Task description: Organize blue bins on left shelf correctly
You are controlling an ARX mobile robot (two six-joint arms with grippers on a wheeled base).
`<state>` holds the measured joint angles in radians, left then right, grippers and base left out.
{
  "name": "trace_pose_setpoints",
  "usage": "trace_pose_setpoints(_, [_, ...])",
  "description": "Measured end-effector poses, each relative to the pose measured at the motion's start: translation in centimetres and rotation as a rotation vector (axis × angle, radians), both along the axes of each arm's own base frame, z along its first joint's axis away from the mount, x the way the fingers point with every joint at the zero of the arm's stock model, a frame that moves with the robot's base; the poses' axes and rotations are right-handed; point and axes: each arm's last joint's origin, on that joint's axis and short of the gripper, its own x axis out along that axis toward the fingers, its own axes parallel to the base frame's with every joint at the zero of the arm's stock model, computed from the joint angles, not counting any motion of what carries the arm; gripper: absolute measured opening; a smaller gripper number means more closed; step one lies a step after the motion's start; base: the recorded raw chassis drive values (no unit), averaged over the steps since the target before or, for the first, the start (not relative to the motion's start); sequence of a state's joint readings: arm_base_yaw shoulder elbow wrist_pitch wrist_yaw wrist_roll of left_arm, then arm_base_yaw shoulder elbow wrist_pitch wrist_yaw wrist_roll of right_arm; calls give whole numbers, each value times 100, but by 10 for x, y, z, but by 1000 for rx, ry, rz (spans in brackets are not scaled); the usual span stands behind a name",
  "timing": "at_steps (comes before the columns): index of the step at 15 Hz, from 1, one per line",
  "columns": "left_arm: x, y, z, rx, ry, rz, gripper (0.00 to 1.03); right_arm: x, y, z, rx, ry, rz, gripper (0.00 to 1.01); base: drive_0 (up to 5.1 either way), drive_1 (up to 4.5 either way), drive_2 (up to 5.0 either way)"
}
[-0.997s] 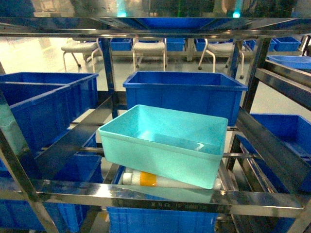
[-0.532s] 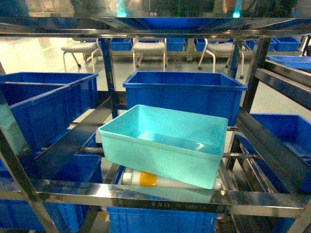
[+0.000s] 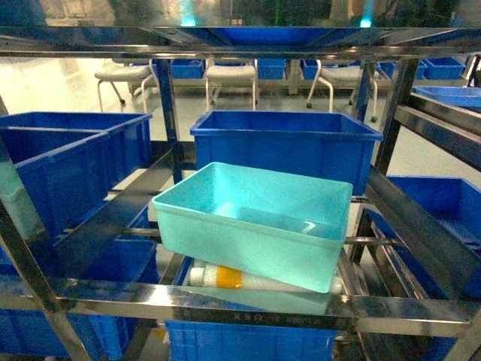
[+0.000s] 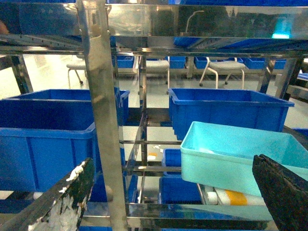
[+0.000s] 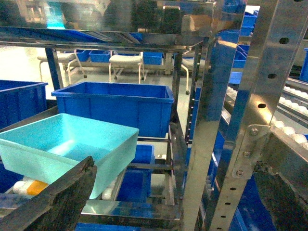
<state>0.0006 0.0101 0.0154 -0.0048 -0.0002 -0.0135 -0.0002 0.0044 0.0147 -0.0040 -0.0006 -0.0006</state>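
A light turquoise bin (image 3: 255,219) rests skewed and tilted on the steel shelf (image 3: 248,307), its front edge over a white-and-orange roller (image 3: 240,278). The bin is empty. It also shows in the left wrist view (image 4: 240,156) and the right wrist view (image 5: 67,144). My left gripper (image 4: 173,192) is open, short of the shelf's front bar, with an upright post between its fingers (image 4: 65,202). My right gripper (image 5: 178,192) is open too, to the right of the bin, with a shelf post in front of it. Neither gripper appears in the head view.
Dark blue crates stand behind (image 3: 285,147), to the left (image 3: 60,165) and to the right (image 3: 443,203) of the bin, and more sit on the level below (image 3: 248,342). Steel uprights (image 4: 103,115) (image 5: 207,120) and slanted rails (image 3: 421,226) frame the bay. White chairs (image 3: 231,75) stand far behind.
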Motion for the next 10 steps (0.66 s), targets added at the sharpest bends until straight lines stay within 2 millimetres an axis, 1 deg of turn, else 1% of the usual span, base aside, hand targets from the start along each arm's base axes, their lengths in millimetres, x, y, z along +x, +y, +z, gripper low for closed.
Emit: trace_pose_setpoints(10, [0,0,0,0,0,0,98,0,0,0,0,0,0,98,0,0,0])
